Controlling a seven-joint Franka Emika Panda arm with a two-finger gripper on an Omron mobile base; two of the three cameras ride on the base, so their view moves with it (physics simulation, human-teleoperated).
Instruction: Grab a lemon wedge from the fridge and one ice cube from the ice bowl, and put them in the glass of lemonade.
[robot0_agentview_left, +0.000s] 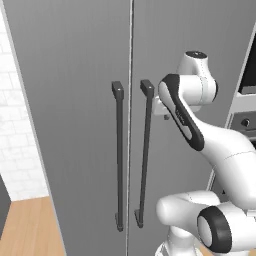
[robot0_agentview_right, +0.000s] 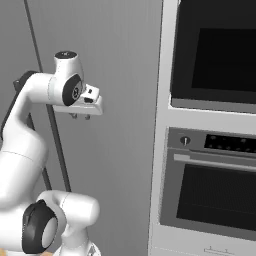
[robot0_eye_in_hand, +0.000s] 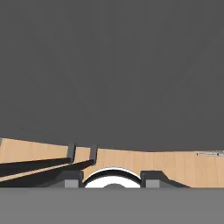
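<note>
My gripper (robot0_agentview_right: 80, 116) hangs from my hand just in front of the fridge (robot0_agentview_left: 75, 100), up near the top of its right door, with my two small fingers (robot0_agentview_right: 74, 115) pointing down toward the floor. In the right base view they stand a little apart with nothing between them, so I would call them partly open and holding nothing. Both fridge doors are shut, meeting at a thin pale seam, and the two long dark bar handles run down either side of it: the left handle (robot0_agentview_left: 119, 160) and the right handle (robot0_agentview_left: 145, 155). In the left base view my hand sits just to the right of the right handle's top end, close to it, though I cannot tell whether anything touches. From the camera on my hand I look down the flat grey door face to a strip of wooden floor (robot0_eye_in_hand: 131, 159) below, with both handles (robot0_eye_in_hand: 39, 168) stretching away at the lower left. To the right of the fridge stands a wall oven stack, a black microwave (robot0_agentview_right: 215, 55) above and an oven (robot0_agentview_right: 210, 195) with a row of controls beneath it.
</note>
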